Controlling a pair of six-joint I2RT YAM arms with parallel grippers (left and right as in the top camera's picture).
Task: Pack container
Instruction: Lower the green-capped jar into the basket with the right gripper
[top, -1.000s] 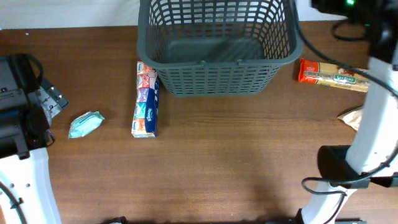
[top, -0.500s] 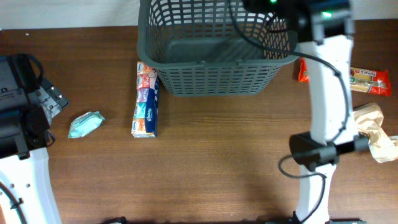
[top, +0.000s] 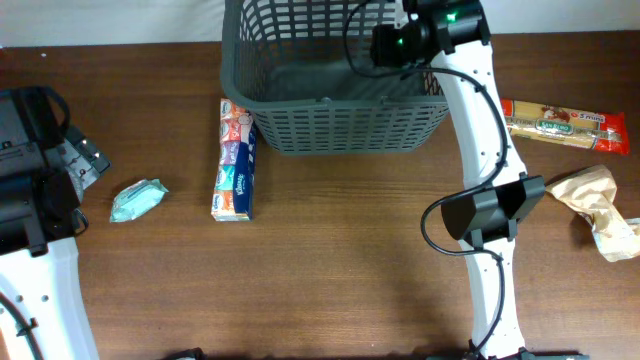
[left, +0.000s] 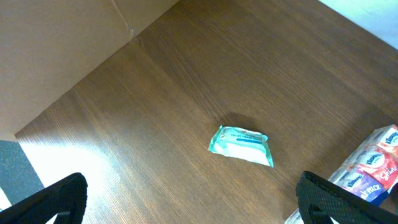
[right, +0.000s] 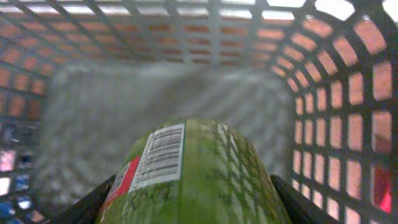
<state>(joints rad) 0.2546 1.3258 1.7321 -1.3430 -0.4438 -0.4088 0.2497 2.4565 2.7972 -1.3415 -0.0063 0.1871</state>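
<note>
The large dark grey plastic container (top: 345, 128), a lattice-sided rectangular basket, is sitting at the far middle of the brown wooden table (top: 330, 270). The right arm is reaching over its rim. Seen from the wrist, the right gripper (right: 189, 208) is pointing into the container, and its two fingers (right: 93, 202) are clamping a green rounded package (right: 186, 168) with a white barcode label.

The left gripper (left: 193, 202) is hanging over the table's left side, jaws standing wide apart and holding nothing. A small teal wipes packet (left: 241, 144) is lying flat beneath it. A long multicoloured tissue pack (top: 235, 160) is lying just beside the container's front left corner. A long orange and green packet (top: 565, 125) and a crumpled tan paper bag (top: 600, 205) are lying to the container's right.
</note>
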